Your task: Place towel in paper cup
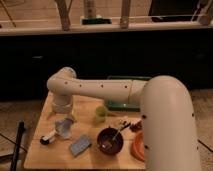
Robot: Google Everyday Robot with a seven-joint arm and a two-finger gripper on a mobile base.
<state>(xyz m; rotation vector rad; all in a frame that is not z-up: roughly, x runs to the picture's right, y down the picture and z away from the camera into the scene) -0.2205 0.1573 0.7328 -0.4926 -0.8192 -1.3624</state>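
1. We see the white arm [100, 90] reach from the right across a wooden table [37, 157], bend at its elbow and turn down over the table's left part.
2. The gripper [64, 118] hangs below the wrist, right above the paper cup [65, 128]. It is spread open, but we cannot tell whether it touches the cup.
3. The paper cup is a pale grey shape on the left part of the table. It looks tilted rather than upright, though we cannot be sure.
4. A flat blue-grey piece [80, 145] that we take for the towel lies on the wood near the front edge, to the right of the paper cup and apart from it — outside the cup.
5. Just left of the paper cup lies a small white-and-dark object [47, 138] that we cannot name.
6. A yellow-green cup [101, 113] stands upright near the middle of the table, with a green tray [119, 105] behind it.
7. A dark brown bowl [110, 140] sits to the right of the blue-grey piece, a utensil [119, 131] leaning out of it — and an orange plate [138, 146] lies beside the bowl, partly hidden by the robot's body.
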